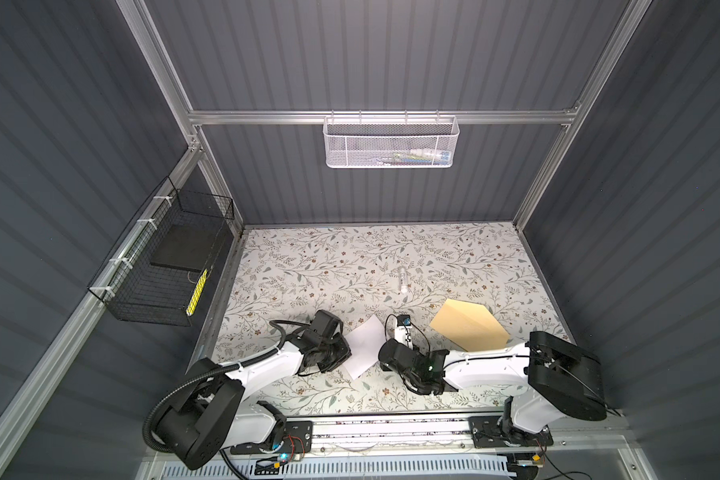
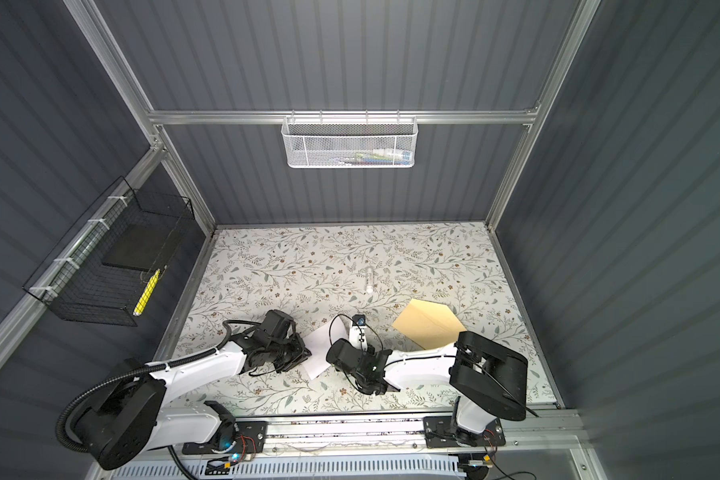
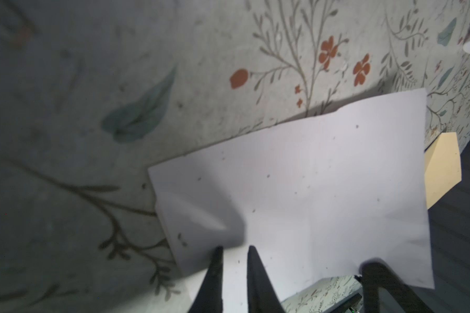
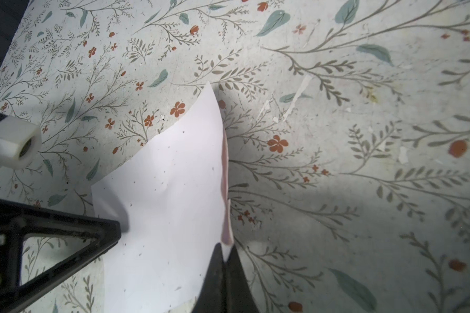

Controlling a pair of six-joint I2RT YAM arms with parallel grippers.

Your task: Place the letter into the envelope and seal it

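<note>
Both top views look down from high above the front of the table (image 1: 308, 266), facing the back wall (image 1: 371, 62); they share almost the whole scene. The left wrist camera is very near the letter (image 3: 310, 189) and looks across it toward the envelope (image 3: 442, 168). The right wrist camera is also close and sees the same letter (image 4: 168, 189) from its opposite edge

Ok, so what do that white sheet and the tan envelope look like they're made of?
The letter looks like thin matte white paper: it bows and wrinkles near one edge. The envelope looks like tan kraft paper, matte, with a crisp crease and a pointed flap; thin card cannot be ruled out.
</note>
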